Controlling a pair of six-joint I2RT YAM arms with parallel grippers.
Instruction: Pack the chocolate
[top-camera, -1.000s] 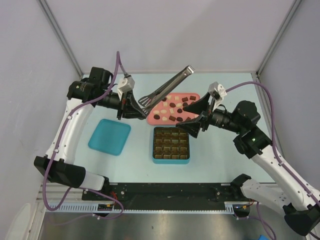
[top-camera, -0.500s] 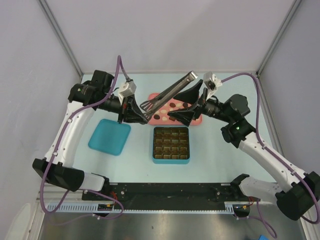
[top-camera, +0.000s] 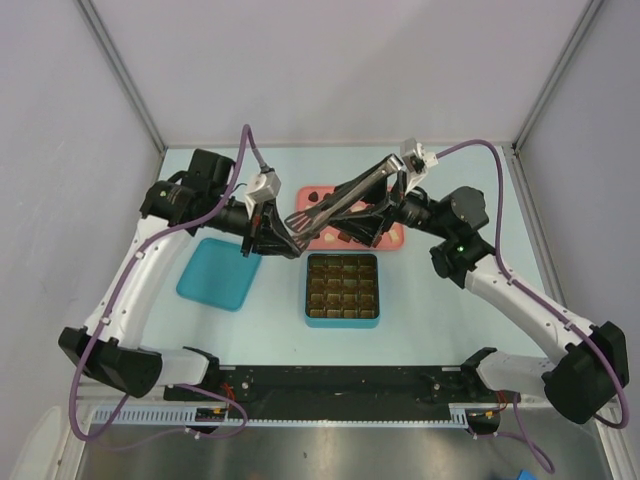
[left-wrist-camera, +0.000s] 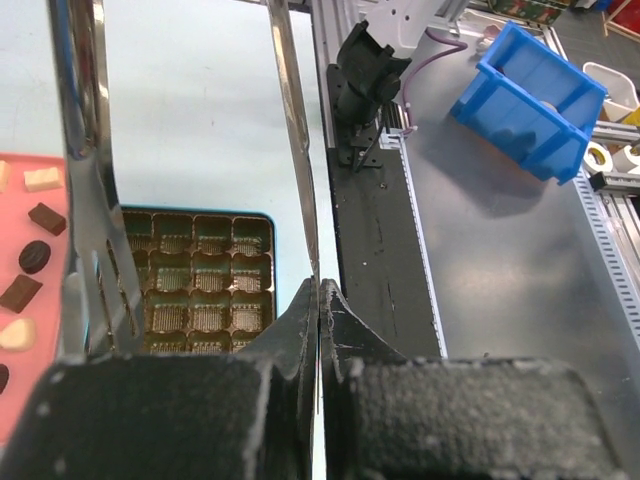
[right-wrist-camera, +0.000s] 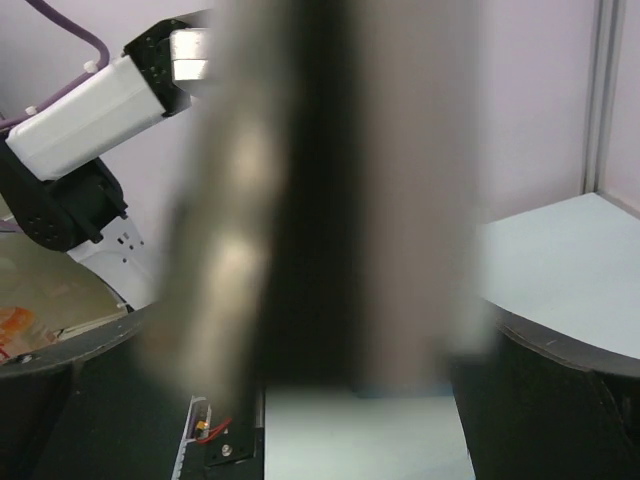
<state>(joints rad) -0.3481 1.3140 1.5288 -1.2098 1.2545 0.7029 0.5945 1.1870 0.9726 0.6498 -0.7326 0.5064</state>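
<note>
Top external shows the left gripper (top-camera: 277, 232) clamped on the tongs (top-camera: 345, 190). It's pinching one thin arm down near the slotted tips, so the handle end sticks up and away from it. The right gripper (top-camera: 366, 216) is spread wide with the tongs' shaft running between its fingers, not squeezing anything yet. Its wrist cam is basically one blurry metal bar.

The chocolate (left-wrist-camera: 34, 256) sits on the pink tray (top-camera: 394, 238) right below both grippers. The box (top-camera: 342, 321) is just on the near side of them, and its cells look empty.

My worry: if the right one closes off-centre or catches only one arm, the tongs could twist out of that skinny left pinch and drop onto the tray, scattering candies. The two are also crowded together, so fingers might bump.
</note>
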